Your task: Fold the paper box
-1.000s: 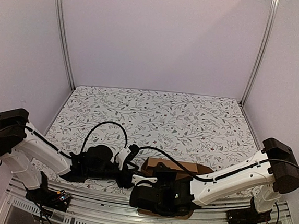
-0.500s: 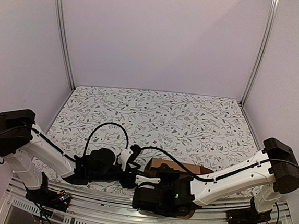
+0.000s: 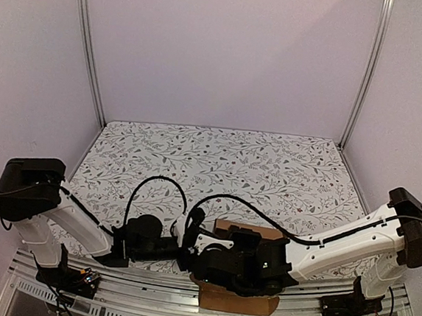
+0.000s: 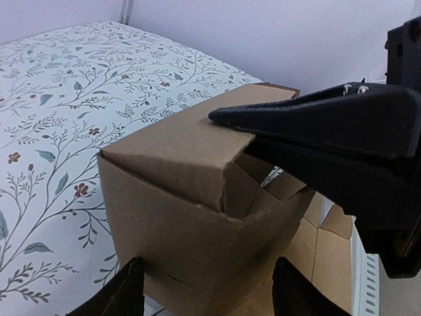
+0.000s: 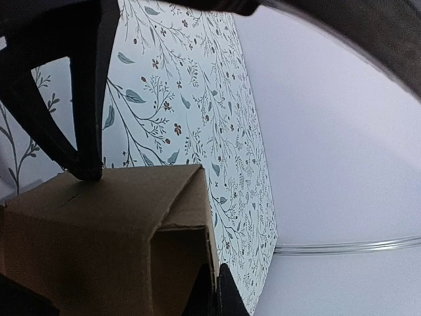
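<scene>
Paper box point(image 4: 184, 217) on floral table point(image 3: 233, 160), right claw point(image 5: 150, 229) touching top.

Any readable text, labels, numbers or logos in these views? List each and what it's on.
None can be read.
The paper box is plain brown and unprinted on every face that shows.
The tablecloth bears only a leaf and flower pattern.
The left arm and right arm show no legible marking.
</scene>
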### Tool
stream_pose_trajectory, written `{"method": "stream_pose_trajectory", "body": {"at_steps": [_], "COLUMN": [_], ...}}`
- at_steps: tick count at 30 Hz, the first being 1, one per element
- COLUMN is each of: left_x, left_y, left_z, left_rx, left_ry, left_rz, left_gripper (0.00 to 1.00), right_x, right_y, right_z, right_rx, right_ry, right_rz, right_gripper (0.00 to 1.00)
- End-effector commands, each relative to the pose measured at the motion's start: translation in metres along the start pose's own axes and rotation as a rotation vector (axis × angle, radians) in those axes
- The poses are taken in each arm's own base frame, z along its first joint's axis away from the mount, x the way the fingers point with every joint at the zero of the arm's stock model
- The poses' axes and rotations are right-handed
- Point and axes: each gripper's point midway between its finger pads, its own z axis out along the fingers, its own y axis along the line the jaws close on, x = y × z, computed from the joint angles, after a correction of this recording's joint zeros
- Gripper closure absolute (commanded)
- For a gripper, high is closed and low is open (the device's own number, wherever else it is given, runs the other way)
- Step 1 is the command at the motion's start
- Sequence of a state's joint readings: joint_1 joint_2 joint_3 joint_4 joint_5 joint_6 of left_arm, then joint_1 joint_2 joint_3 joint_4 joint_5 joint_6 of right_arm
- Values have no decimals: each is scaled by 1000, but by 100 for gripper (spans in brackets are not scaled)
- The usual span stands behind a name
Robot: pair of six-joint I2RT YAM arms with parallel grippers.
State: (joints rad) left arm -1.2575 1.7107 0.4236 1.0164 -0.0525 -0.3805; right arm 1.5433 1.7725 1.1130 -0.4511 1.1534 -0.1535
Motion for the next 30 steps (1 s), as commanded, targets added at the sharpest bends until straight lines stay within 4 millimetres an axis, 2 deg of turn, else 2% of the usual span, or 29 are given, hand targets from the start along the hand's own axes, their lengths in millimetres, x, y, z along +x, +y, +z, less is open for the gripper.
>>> {"method": "stream_pose_trajectory", "body": {"at_steps": [1, 15, 22, 30], "left_x": [-20, -28, -21, -18], "left_y": [-19, 9, 22, 28], "left_z": [5, 10, 10, 10], "left_rx": [68, -111, -181, -246], "left_ry": [-85, -95, -81, -50], "left_rz": [45, 82, 85, 106], "left_gripper": [36, 37, 38, 48], "right_x": [-10, -9, -11, -15], "right_y": [-4, -5, -5, 0], "right_z": [-3, -6, -7, -7], "right_rx": [-46, -79, -95, -128], "right_ry": [-50, -61, -66, -73], "right_rz": [141, 177, 199, 225], "right_gripper": [100, 100, 100, 100]}}
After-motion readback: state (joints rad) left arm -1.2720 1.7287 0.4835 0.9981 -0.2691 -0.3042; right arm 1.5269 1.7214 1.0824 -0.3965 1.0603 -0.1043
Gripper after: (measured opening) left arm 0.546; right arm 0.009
